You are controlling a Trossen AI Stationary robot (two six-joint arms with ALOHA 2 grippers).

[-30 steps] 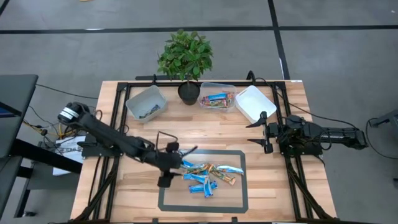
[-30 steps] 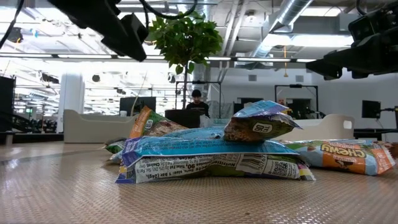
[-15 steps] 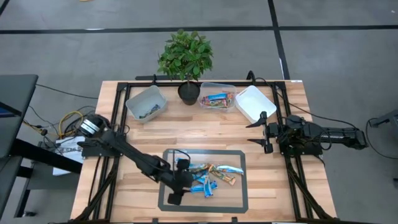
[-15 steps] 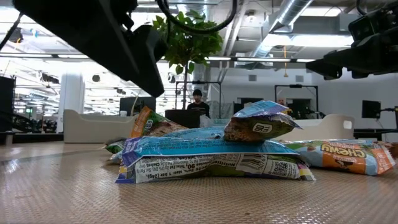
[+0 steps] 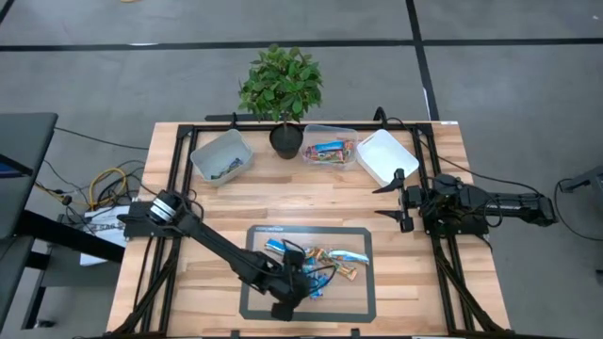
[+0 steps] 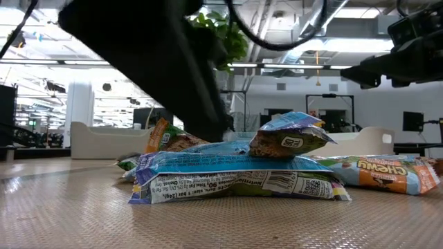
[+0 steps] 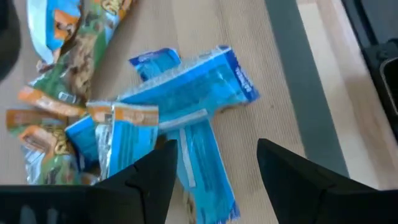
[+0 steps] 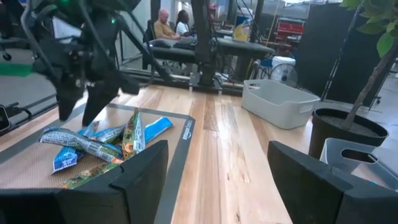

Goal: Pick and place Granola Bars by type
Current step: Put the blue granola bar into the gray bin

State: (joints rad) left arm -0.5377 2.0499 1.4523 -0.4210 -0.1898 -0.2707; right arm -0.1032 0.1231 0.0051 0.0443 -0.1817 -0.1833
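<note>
3 bins (image 5: pixel 221 155), 1 plant (image 5: pixel 281 87), approx. 10 bars (image 5: pixel 320 266) — overlapping.

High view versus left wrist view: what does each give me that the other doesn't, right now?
Only the high view shows the three bins, the plant, and the right claw open, waiting at the table's right. Only the left wrist view shows the left claw open just above crossed blue bars. Both show the bar pile on the mat.

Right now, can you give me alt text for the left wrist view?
The left gripper, fingers open, hangs over blue granola bars crossed on a tan mat. Beside them lie green and orange bars.
</note>
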